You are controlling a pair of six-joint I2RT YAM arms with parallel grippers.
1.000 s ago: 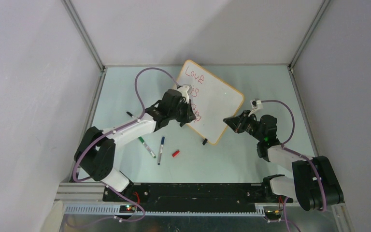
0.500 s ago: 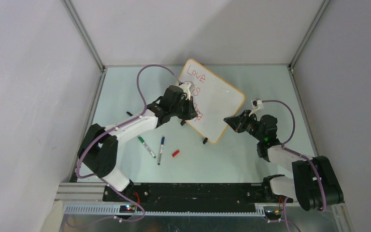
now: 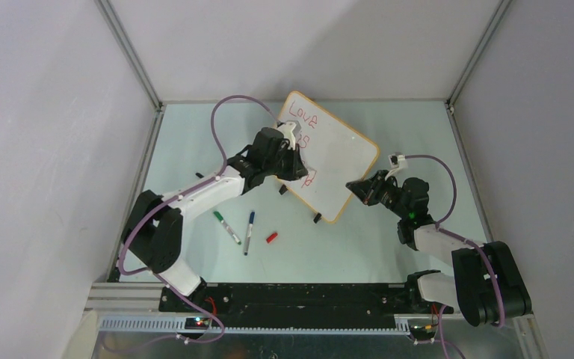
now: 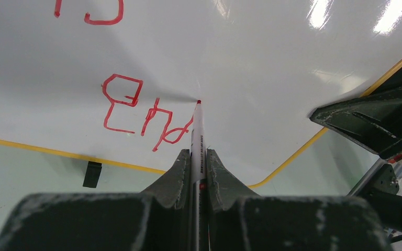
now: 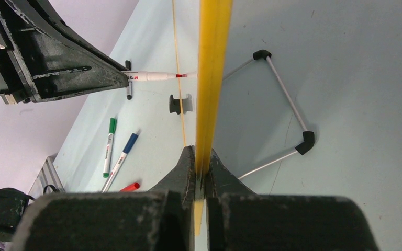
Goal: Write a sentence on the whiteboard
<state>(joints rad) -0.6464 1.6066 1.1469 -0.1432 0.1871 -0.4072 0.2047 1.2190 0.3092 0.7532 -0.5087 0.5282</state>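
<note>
At the far middle of the counter [image 3: 418,142], the whiteboard [image 3: 340,161] stands propped, its near-right frame edge pinched between my right jaws. My left jaws pinch a red marker [image 4: 197,137], its tip touching the board beside the third line of the sentence [image 3: 304,114]. A green marker [image 3: 226,227], a blue marker [image 3: 249,232] and a red cap [image 3: 271,237] lie nearer the arms.

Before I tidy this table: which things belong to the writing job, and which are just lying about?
In use: whiteboard, sentence, red marker in the left gripper, right gripper clamping the board's edge.
Lying about: green marker, blue marker, red cap.
</note>
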